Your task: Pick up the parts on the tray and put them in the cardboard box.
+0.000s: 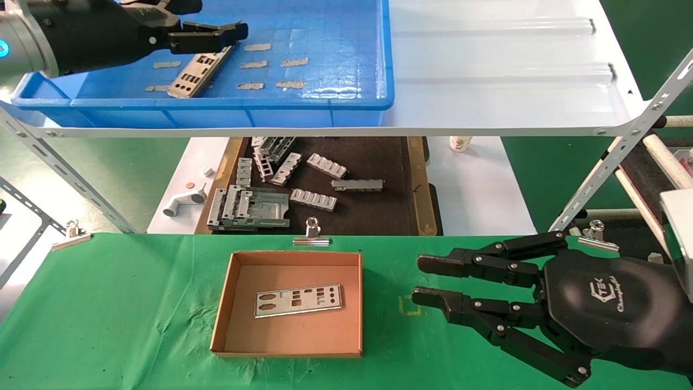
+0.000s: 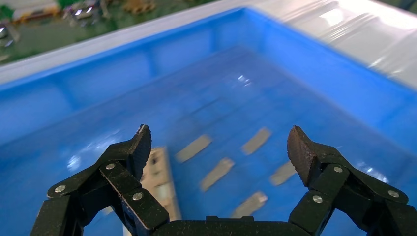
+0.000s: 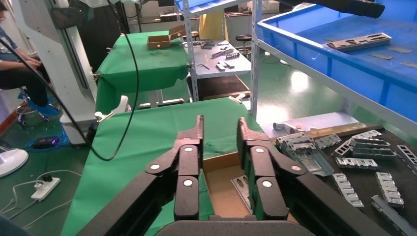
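green cloth covers the near surface (image 1: 108,303), where the cardboard box (image 1: 230,303) sits with one part (image 1: 298,299) lying flat on its floor. on the white shelf above, the tray (image 1: 346,65) holds another part (image 1: 196,71) among grey tape patches. the left claw (image 1: 216,37) hovers just over that part's far end, fingers (image 2: 135,147) spread wide apart and gripping nothing. the right claw (image 1: 433,281) hangs idle over the cloth beside the box, its fingers slightly apart and empty. ribbed brackets (image 1: 319,184) lie on the dark mat (image 1: 373,211) between.
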Controlling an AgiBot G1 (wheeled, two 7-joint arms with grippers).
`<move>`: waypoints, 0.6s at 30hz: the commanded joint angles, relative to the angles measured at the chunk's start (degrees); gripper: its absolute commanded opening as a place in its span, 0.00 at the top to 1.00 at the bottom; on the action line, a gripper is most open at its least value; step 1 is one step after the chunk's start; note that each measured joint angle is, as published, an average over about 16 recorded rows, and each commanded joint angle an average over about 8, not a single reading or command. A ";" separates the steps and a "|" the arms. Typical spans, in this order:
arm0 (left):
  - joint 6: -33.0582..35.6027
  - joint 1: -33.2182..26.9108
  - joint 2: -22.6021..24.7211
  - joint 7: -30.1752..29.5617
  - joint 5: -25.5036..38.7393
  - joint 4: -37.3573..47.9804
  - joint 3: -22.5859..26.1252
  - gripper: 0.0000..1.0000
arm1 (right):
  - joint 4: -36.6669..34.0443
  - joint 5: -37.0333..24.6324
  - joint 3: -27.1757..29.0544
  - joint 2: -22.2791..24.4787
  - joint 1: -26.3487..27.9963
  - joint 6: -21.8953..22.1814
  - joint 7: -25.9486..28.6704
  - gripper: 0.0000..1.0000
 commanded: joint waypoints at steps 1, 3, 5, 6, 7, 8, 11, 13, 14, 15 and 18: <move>-1.25 -2.34 0.87 0.09 1.54 3.52 0.84 0.00 | 0.00 0.00 0.00 0.00 0.00 0.00 0.00 1.00; -3.03 -3.29 1.60 0.27 2.62 5.69 1.46 0.00 | 0.00 0.00 0.00 0.00 0.00 0.00 0.00 1.00; -4.16 -3.82 2.17 0.80 3.57 7.13 2.03 0.00 | 0.00 0.00 0.00 0.00 0.00 0.00 0.00 1.00; -4.39 -4.02 2.40 1.11 3.96 7.70 2.29 0.00 | 0.00 0.00 0.00 0.00 0.00 0.00 0.00 1.00; -4.40 -4.17 2.57 1.36 4.24 8.18 2.47 0.00 | 0.00 0.00 0.00 0.00 0.00 0.00 0.00 1.00; -4.29 -4.28 2.71 1.60 4.47 8.63 2.63 0.00 | 0.00 0.00 0.00 0.00 0.00 0.00 0.00 1.00; -3.70 -4.54 3.01 2.25 4.97 9.72 3.00 0.01 | 0.00 0.00 0.00 0.00 0.00 0.00 0.00 1.00; -3.47 -4.69 3.17 2.62 5.18 10.36 3.15 0.08 | 0.00 0.00 0.00 0.00 0.00 0.00 0.00 1.00; -3.46 -4.76 3.25 2.77 5.23 10.66 3.18 0.15 | 0.00 0.00 0.00 0.00 0.00 0.00 0.00 1.00; -3.51 -4.83 3.33 2.91 5.25 10.95 3.20 0.23 | 0.00 0.00 0.00 0.00 0.00 0.00 0.00 1.00; -3.89 -5.04 3.58 3.22 5.17 11.72 3.13 0.57 | 0.00 0.00 0.00 0.00 0.00 0.00 0.00 1.00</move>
